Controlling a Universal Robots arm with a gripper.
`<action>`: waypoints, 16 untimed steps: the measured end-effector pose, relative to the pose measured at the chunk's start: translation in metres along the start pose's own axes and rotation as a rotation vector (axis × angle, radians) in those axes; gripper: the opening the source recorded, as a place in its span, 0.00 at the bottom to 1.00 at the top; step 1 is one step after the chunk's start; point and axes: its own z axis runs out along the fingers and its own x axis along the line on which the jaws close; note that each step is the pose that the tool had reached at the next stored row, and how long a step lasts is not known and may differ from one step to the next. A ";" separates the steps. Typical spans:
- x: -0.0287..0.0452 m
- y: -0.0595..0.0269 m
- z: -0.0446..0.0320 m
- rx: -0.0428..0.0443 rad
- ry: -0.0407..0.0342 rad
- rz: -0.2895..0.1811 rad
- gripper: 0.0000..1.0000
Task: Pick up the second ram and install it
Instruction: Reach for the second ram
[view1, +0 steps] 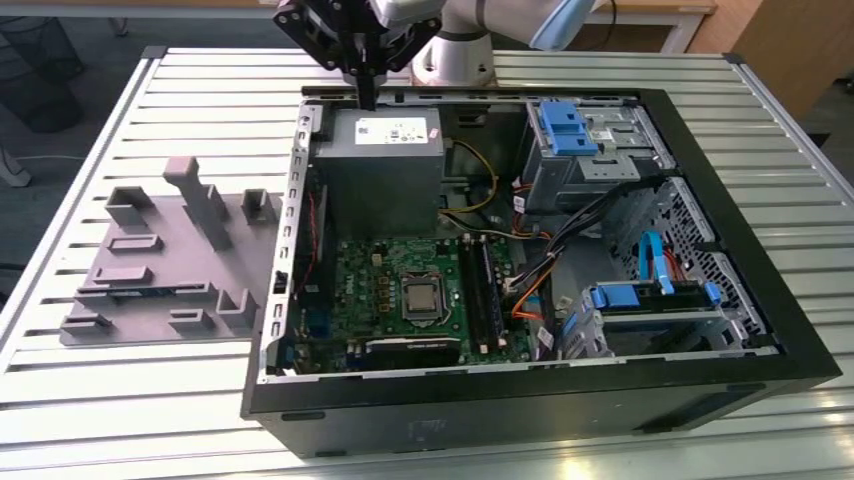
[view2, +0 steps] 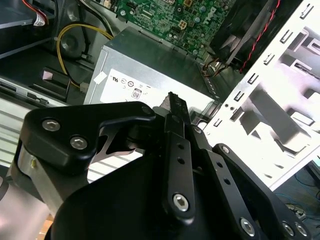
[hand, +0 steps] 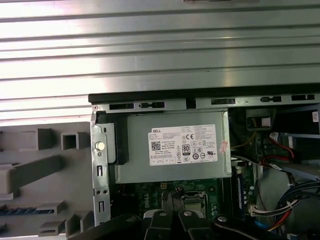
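- In the exterior view, the black two-finger gripper (view1: 363, 97) hangs point-down over the far edge of the open black computer case (view1: 534, 392), just above the boxy silver power supply (view1: 380, 165). Its fingers are pressed together with nothing between them.
- The second ram (view1: 144, 291), a thin dark blue-green memory stick, lies in a long slot of the grey plastic holder tray (view1: 167, 268) on the slatted metal table (view1: 200, 100). It is well apart from the gripper, towards the exterior view's left and nearer the camera. Its long axis runs roughly across that view.
- The case also holds the green motherboard (view1: 387, 290); whether its long black slots are filled cannot be told.
- In the second wrist view, the gripper (view2: 174, 101) shows as one closed black blade against the power supply (view2: 150, 70).
- In the first wrist view, the gripper (hand: 174, 193) sits over the motherboard's edge. The ram (hand: 11, 210) rests in the tray (hand: 30, 195), outside the case wall.
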 end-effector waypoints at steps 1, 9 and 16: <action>0.0002 0.0000 0.0000 0.0000 0.0000 0.000 0.11; 0.0027 -0.0002 0.0001 0.0000 0.0000 0.000 0.11; 0.0093 -0.0007 0.0001 0.0000 0.0000 0.000 0.11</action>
